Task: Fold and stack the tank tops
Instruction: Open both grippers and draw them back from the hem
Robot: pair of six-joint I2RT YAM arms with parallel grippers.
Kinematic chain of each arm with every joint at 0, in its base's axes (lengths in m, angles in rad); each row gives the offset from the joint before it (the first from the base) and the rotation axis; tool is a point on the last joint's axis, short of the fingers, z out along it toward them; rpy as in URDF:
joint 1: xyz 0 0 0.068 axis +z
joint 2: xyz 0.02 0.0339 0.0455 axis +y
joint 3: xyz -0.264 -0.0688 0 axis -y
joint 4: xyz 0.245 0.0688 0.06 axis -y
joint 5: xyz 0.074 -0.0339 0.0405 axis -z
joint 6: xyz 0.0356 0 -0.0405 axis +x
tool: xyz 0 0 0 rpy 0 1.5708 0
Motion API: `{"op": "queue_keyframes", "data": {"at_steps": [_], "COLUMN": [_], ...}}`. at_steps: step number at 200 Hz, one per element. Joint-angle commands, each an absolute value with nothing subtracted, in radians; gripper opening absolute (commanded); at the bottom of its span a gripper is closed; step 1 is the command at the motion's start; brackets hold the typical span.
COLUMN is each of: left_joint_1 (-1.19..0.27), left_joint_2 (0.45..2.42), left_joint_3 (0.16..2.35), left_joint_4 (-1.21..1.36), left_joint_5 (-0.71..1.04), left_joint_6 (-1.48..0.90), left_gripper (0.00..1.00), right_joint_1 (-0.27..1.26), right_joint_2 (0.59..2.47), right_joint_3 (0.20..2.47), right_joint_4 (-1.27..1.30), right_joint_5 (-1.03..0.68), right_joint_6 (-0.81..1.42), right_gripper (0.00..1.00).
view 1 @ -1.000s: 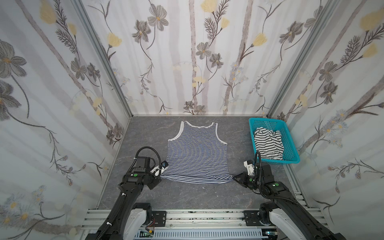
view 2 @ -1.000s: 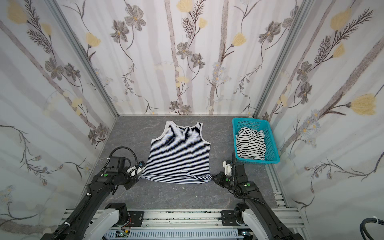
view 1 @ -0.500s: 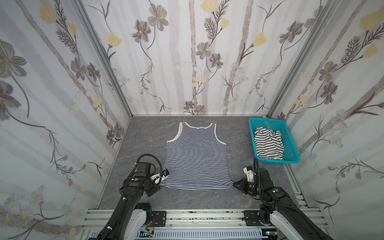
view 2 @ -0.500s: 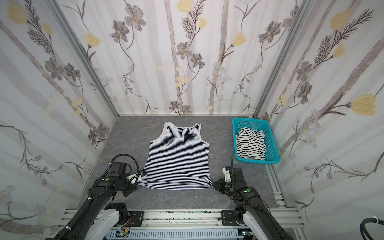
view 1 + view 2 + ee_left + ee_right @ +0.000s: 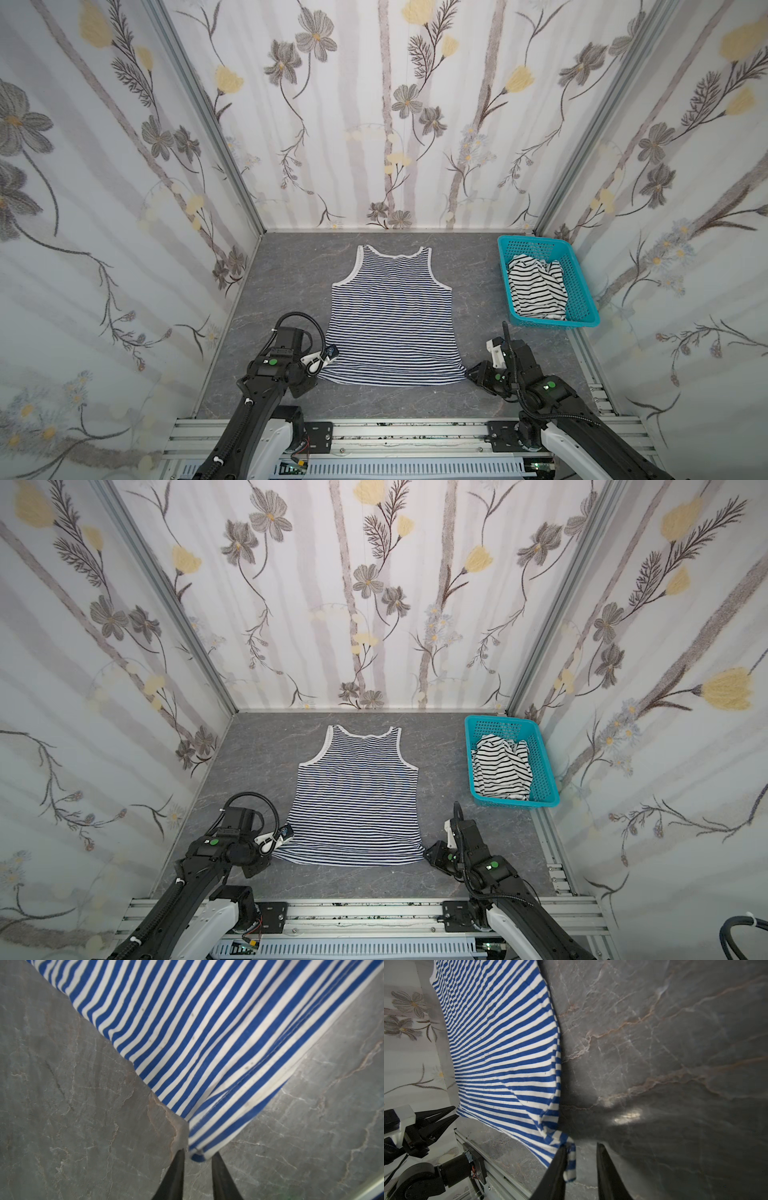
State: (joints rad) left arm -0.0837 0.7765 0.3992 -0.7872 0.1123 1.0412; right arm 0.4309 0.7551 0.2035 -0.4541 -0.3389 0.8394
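top views, both much alike: the fine-striped tank top (image 5: 390, 320) lies spread flat near the middle of the grey table (image 5: 282, 291), straps toward the back wall and hem toward the robot. the left gripper (image 5: 321, 368) sits low at the hem's left corner and the right gripper (image 5: 468, 374) at its right corner. from up here i cannot tell how the jaws stand. the wide-striped tank top (image 5: 536, 291) is bunched inside the turquoise basket (image 5: 540, 243) on the right, well apart from both arms.

left wrist view: the jaws of the left gripper (image 5: 198, 1152) stand parted with a clear gap. the tip of the hem corner lies just at that gap, loose on the table (image 5: 72, 1105) and not pinched. the cloth (image 5: 207, 1032) looks thin and limp, with a small fold along the stitched edge.

right wrist view: the right gripper (image 5: 581, 1146) is parted too. the other hem corner drapes against one finger (image 5: 560, 1165) while the second finger stands clear, so nothing is clamped.

handling, as i judge it: this is light, soft knit with no stiffness of its own. it will sag from any single hold and slide easily on the smooth surface. the doubled, stitched edges look like the best places to take it: the hem corners or the strap tops. both layers should be pinched, and both arms should lift together so the fold stays square. catching only the upper layer would likely leave the lower one behind.
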Motion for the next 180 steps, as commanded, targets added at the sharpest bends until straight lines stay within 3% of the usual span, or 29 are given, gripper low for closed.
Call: {"op": "queue_keyframes", "data": {"at_steps": [1,42,77,102,126,180], "left_joint_1": [-0.085,-0.081,-0.083,-0.098,-0.137,-0.203], "left_joint_2": [0.759,0.728,0.824,0.937,1.044,1.405], "left_joint_3": [0.411,0.497,0.619,0.675,0.71,0.933], "left_joint_4": [-0.819,-0.821,-0.781,-0.751,-0.611,-0.316], "left_joint_5": [0.058,0.061,0.211,0.32,0.282,0.2], "left_joint_6": [1.086,1.105,1.011,0.938,0.843,0.655], "left_gripper": [0.47,0.6,0.7,0.71,0.7,0.71], "right_joint_1": [0.44,0.478,0.579,0.668,0.742,0.86], "right_joint_2": [0.748,0.763,0.855,0.978,1.11,1.283], "right_joint_3": [0.265,0.394,0.402,0.409,0.453,0.517], "right_joint_4": [-0.555,-0.672,-0.526,-0.376,-0.285,-0.198], "right_joint_5": [-0.215,-0.085,-0.101,-0.095,-0.082,-0.071], "right_joint_6": [0.839,0.835,0.894,0.942,0.965,1.007], "right_gripper": [0.39,0.42,0.34,0.28,0.27,0.37]}}
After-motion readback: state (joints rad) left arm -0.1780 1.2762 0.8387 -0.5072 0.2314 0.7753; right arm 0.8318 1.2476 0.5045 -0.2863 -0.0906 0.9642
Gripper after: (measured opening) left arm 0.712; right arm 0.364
